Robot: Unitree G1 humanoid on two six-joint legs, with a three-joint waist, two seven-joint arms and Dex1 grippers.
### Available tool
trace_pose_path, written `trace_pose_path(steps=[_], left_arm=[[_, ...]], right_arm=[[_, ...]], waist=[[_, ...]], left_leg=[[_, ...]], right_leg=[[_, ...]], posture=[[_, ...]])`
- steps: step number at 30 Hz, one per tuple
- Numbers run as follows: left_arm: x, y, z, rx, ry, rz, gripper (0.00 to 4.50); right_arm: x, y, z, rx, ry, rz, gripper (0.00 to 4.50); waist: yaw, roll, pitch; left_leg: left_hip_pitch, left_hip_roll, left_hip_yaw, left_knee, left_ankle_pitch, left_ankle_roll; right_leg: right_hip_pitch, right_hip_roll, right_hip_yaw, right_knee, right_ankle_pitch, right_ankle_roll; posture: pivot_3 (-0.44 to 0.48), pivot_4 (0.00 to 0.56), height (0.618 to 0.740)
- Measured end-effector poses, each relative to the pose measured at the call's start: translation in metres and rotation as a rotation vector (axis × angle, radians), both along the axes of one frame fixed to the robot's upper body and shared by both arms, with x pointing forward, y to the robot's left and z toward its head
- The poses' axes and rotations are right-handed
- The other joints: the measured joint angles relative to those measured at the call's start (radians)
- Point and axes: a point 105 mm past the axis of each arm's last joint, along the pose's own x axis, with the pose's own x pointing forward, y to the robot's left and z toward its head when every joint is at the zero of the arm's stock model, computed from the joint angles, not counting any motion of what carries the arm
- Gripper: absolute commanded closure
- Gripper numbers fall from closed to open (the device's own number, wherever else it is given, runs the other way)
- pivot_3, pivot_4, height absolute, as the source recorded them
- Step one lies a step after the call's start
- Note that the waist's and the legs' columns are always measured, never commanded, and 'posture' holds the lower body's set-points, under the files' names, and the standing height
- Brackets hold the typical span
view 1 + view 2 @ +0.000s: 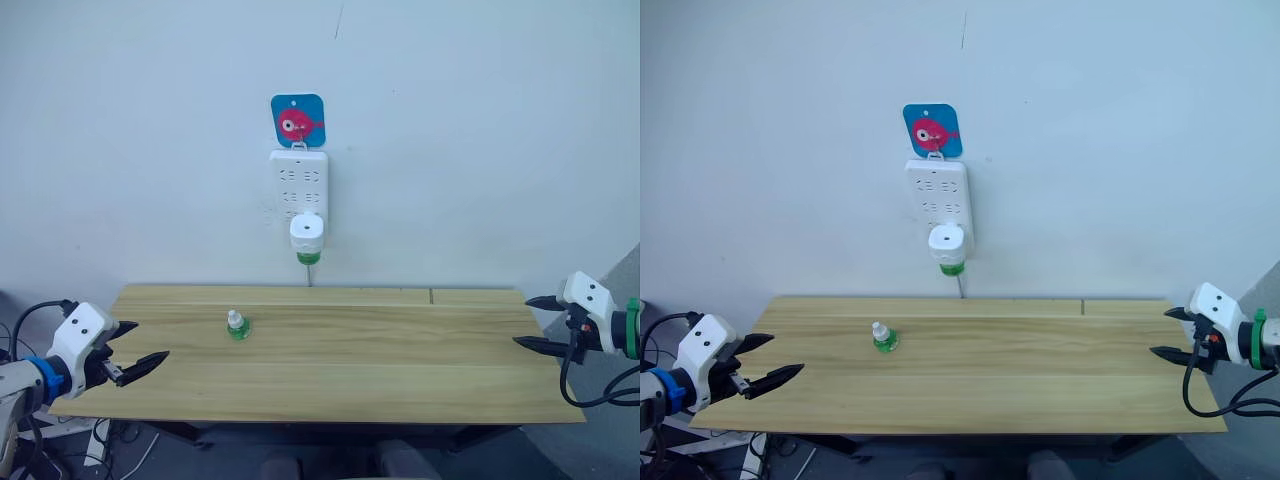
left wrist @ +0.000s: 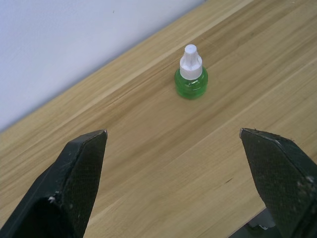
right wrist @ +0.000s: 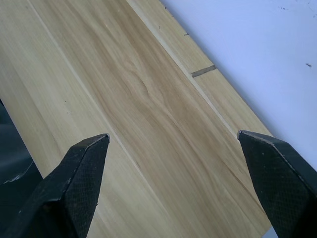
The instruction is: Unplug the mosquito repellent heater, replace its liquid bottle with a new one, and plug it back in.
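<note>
The white mosquito repellent heater (image 1: 307,231) is plugged into the bottom of a white power strip (image 1: 298,180) on the wall, with a green liquid bottle (image 1: 309,258) hanging under it. A second small green bottle with a white cap (image 1: 238,325) stands upright on the wooden table (image 1: 400,350), left of centre; it also lies ahead of the fingers in the left wrist view (image 2: 191,78). My left gripper (image 1: 134,350) is open at the table's left end, well short of that bottle. At the table's right edge my right gripper (image 1: 535,322) is open and holds nothing.
A blue square hook with a pink fish picture (image 1: 298,119) holds the power strip on the white wall. A thin seam (image 1: 431,296) marks the table's back right part. Cables (image 1: 30,320) hang by the left arm.
</note>
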Motion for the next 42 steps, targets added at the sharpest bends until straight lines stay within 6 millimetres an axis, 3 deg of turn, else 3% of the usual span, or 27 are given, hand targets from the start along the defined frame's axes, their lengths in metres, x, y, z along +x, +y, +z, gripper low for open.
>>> trace_pose_path(steps=[21, 30, 35, 42], left_arm=[[0.004, 0.007, 0.009, -0.081, -0.053, -0.017, 0.0], [0.018, 0.003, 0.02, -0.093, -0.13, -0.014, 0.0], [0.037, -0.017, 0.039, -0.169, -0.188, -0.035, 0.0], [0.074, -0.061, 0.057, -0.274, -0.236, -0.12, 0.0]], right_arm=[[0.0, -0.001, -0.001, 0.002, 0.002, -0.002, 0.15], [0.001, 0.004, -0.001, 0.012, -0.013, 0.002, 0.15], [-0.009, 0.028, -0.004, 0.073, -0.029, 0.043, 0.15], [-0.023, 0.101, 0.031, 0.237, -0.161, 0.109, 0.15]], waist=[[-0.001, 0.0, -0.002], [-0.002, 0.0, -0.003], [-0.003, -0.002, -0.003], [-0.026, -0.002, -0.003]], left_leg=[[0.0, 0.0, 0.0, 0.0, 0.0, 0.0], [0.0, 0.0, 0.0, 0.0, 0.0, 0.0], [-0.001, 0.0, -0.001, 0.0, 0.0, 0.0], [-0.002, 0.001, -0.003, 0.001, 0.0, 0.0]], right_leg=[[0.0, 0.0, 0.0, 0.0, 0.0, 0.0], [0.0, 0.0, 0.0, 0.0, 0.0, 0.001], [0.0, 0.001, 0.0, 0.0, 0.001, 0.002], [0.0, 0.003, 0.0, 0.0, 0.001, 0.002]], posture=[[0.047, 0.0, 0.711], [0.011, 0.007, 0.711], [-0.037, 0.026, 0.711], [-0.111, 0.049, 0.711]])
